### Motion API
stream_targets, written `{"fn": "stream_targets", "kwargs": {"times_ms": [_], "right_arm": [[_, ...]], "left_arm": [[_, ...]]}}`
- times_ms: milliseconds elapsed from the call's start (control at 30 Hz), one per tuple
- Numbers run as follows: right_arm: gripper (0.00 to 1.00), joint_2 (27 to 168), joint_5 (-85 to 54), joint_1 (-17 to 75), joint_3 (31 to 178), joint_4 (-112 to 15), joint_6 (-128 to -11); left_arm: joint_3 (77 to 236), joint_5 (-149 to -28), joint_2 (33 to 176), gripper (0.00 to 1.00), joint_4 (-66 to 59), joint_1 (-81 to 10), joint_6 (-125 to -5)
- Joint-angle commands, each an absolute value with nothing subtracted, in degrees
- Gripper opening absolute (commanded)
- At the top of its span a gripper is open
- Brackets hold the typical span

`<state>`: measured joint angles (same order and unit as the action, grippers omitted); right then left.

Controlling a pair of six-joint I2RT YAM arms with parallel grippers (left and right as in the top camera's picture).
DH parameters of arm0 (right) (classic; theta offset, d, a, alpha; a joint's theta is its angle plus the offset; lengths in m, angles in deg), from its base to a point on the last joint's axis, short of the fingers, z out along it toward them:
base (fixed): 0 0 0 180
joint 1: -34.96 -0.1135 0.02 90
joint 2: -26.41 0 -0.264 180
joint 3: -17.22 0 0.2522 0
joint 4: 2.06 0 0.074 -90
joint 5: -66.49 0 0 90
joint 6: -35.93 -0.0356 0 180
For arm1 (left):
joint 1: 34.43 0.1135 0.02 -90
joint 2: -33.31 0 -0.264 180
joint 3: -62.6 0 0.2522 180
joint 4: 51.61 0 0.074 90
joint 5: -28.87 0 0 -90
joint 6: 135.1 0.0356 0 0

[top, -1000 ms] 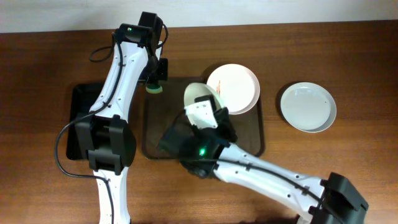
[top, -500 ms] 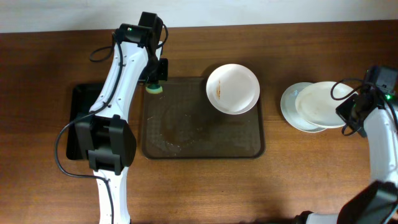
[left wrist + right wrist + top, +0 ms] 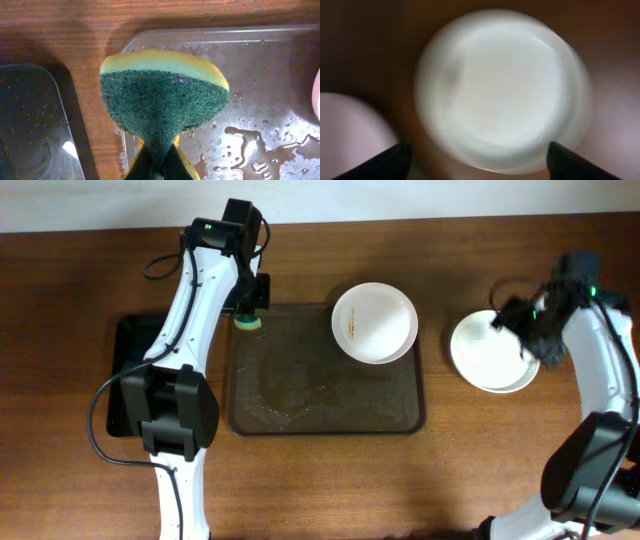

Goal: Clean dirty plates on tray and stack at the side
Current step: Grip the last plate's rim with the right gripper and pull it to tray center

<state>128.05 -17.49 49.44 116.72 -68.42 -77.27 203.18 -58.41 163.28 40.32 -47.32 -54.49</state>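
A white dirty plate (image 3: 375, 322) with an orange smear sits at the back right of the wet brown tray (image 3: 330, 395). My left gripper (image 3: 250, 308) is shut on a green and yellow sponge (image 3: 248, 323) over the tray's back left corner. In the left wrist view the sponge (image 3: 162, 97) fills the middle, pinched at the bottom by my left gripper (image 3: 156, 167). Clean white plates (image 3: 490, 355) are stacked on the table at the right. My right gripper (image 3: 514, 320) hovers open over them. The right wrist view shows the blurred stack (image 3: 502, 90) below my empty right gripper (image 3: 480, 162).
A black bin (image 3: 125, 370) stands to the left of the tray, also seen in the left wrist view as a black bin (image 3: 30, 125). Water pools on the tray (image 3: 260, 135). A pale blurred shape (image 3: 350, 130) lies left of the stack in the right wrist view.
My right arm carried a plate from the tray to the stack on the right, set it down and opened. The left arm and sponge stayed still.
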Motion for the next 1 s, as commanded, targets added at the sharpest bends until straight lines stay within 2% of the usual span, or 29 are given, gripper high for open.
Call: {"fn": "stream_targets", "kwargs": {"times_ms": [0, 33, 67, 100, 267, 333, 467, 500, 767, 800, 867, 900, 967], "right_arm": [[0.68, 127.99, -16.27, 38.20, 119.76, -65.88, -79.44], [0.64, 129.47, -20.77, 34.27, 119.60, -65.95, -83.46], [0.51, 132.03, -23.53, 30.20, 119.60, -65.90, -86.69], [0.44, 134.37, -24.64, 27.76, 119.60, -65.92, -88.77], [0.43, 143.48, -25.21, 23.97, 119.60, -65.75, -92.55], [0.36, 145.84, -25.08, 23.97, 119.60, -65.99, -92.53], [0.08, 146.81, -25.08, 23.65, 119.25, -68.46, -92.49], [0.05, 146.81, -25.08, 23.19, 119.25, -68.90, -92.38], [0.05, 146.81, -25.03, 12.91, 119.17, -72.94, -90.54], [0.17, 146.78, -25.06, 12.08, 119.17, -72.83, -90.54], [0.34, 146.76, -23.90, 12.57, 119.30, -71.56, -87.55], [0.39, 146.74, -23.18, 13.35, 120.06, -71.52, -85.10], [0.41, 146.72, -20.49, 15.56, 122.42, -70.32, -76.66]], "left_arm": [[203.90, -59.02, 162.95, 0.01, 39.79, -47.38, -53.57], [203.90, -59.04, 162.95, 0.01, 39.93, -47.38, -53.57], [203.90, -59.04, 162.95, 0.01, 40.06, -47.38, -53.57], [203.90, -59.04, 162.95, 0.01, 40.03, -47.38, -53.57], [203.90, -59.02, 162.95, 0.01, 40.25, -47.38, -53.55], [203.90, -59.02, 162.95, 0.01, 40.25, -47.38, -53.57], [203.90, -59.02, 162.95, 0.01, 40.25, -47.38, -53.57], [203.90, -59.02, 162.95, 0.01, 40.25, -47.38, -53.57], [203.90, -59.02, 162.95, 0.01, 40.41, -47.38, -53.57], [203.90, -59.02, 162.95, 0.01, 40.41, -47.38, -53.55], [203.90, -59.02, 162.95, 0.01, 40.41, -47.38, -53.55], [203.90, -59.02, 162.95, 0.01, 40.38, -47.38, -53.57], [203.90, -59.02, 162.95, 0.01, 40.10, -47.38, -53.57]]}}
